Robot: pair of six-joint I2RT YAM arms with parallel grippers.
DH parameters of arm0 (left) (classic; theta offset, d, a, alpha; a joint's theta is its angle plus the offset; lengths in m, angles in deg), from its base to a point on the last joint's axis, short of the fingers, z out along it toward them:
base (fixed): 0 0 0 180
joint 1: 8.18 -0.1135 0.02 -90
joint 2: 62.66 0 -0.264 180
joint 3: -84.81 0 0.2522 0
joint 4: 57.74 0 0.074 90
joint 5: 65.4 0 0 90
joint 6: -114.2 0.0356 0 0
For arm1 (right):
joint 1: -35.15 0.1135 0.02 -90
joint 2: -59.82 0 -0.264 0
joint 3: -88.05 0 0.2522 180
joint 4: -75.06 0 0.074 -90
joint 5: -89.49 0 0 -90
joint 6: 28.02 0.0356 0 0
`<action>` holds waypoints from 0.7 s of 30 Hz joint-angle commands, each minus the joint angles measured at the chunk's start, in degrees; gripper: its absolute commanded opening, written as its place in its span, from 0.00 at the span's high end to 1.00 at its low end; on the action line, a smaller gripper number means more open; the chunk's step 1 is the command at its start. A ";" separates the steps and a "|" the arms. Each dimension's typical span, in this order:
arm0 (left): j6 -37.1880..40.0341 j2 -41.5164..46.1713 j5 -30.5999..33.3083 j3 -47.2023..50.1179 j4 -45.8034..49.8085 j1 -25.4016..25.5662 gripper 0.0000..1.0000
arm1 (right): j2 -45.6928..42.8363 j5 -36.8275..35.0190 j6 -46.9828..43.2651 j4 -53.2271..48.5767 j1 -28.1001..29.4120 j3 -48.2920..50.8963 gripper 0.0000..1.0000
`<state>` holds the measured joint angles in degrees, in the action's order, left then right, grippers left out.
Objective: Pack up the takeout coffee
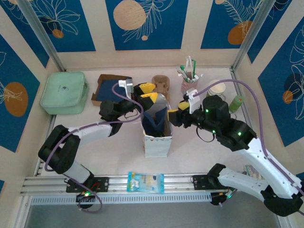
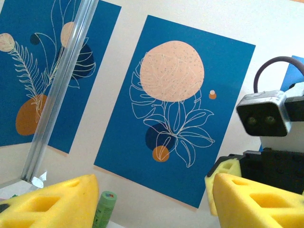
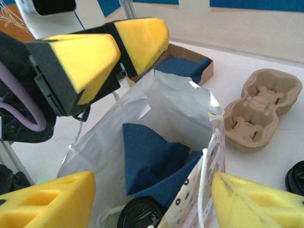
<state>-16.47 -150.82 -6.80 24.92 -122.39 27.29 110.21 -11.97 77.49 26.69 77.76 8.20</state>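
Table (image 1: 118, 142): white paper bag (image 1: 156, 140) upright at centre, mouth open, blue napkin (image 3: 152, 161) inside. L gripper (image 1: 148, 93) above bag's rear-left rim; fingers released, nothing btwn them. R gripper (image 3: 153, 183) at bag's right side, over the mouth; fingers spread, gripping nothing. Cardboard cup carrier (image 3: 261, 109) on table behind bag. Takeout coffee (image 3: 140, 214) inside bag, black lid visible beside napkin.

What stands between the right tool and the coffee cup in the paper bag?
Nothing visible. The coffee cup shows its black lid bare in the open paper bag, under the open right tool; the blue napkin lies beside it, not over it.
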 commanded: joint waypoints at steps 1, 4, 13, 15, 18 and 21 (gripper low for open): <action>-0.38 1.63 0.79 0.93 -1.57 -0.58 0.35 | 0.90 1.74 0.96 -1.42 -0.29 -1.93 0.34; -0.03 2.32 1.08 1.22 -1.07 -0.65 0.35 | 1.84 1.88 1.13 -1.94 -0.25 -2.20 0.34; 2.95 7.41 2.14 0.32 8.92 -0.92 0.33 | 5.23 1.19 1.69 -5.51 -0.62 -4.77 0.33; 4.68 9.71 2.61 -0.71 15.49 -1.01 0.32 | 6.14 0.77 1.91 -6.47 -0.77 -5.34 0.33; 8.83 13.43 3.54 -3.23 28.05 -1.01 0.29 | 7.32 0.43 2.29 -7.63 -1.13 -5.89 0.32; 13.36 16.79 6.72 -6.22 42.04 -1.03 0.26 | 8.44 0.56 2.61 -8.48 -1.47 -6.38 0.29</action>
<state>-8.75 -137.18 -3.17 22.41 -94.96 26.74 118.21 -11.42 79.19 20.27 76.73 3.85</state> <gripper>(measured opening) 0.739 0.703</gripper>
